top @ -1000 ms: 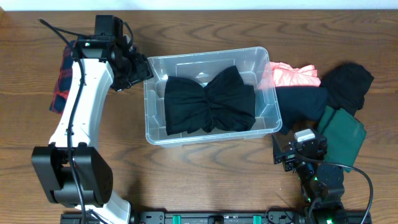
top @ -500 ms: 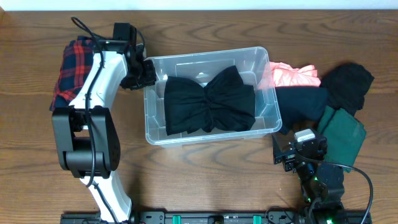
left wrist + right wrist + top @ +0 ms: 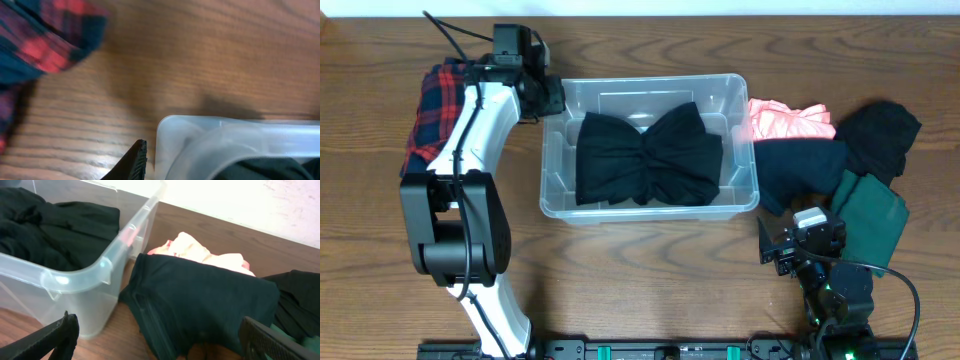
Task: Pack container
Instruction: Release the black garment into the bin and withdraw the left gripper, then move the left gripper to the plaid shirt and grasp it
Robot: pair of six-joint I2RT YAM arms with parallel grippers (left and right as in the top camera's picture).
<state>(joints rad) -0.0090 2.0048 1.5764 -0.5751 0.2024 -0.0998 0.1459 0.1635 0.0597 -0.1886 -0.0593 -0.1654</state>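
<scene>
The clear plastic container sits mid-table with a black garment spread inside. My left gripper is at its far left corner. In the left wrist view one dark finger lies just outside the container's rounded corner rim; the other finger is hidden. It appears shut on the rim. My right gripper is open and empty near the front right. In its wrist view the fingers spread wide before the container's corner and a dark folded garment.
A red plaid shirt lies left of the container and shows in the left wrist view. A pile lies to the right: a coral garment, a dark navy one, a black one and a green one.
My left arm swung to the container's far left corner. The container then slid left and away and straightened. The right arm has not moved.
</scene>
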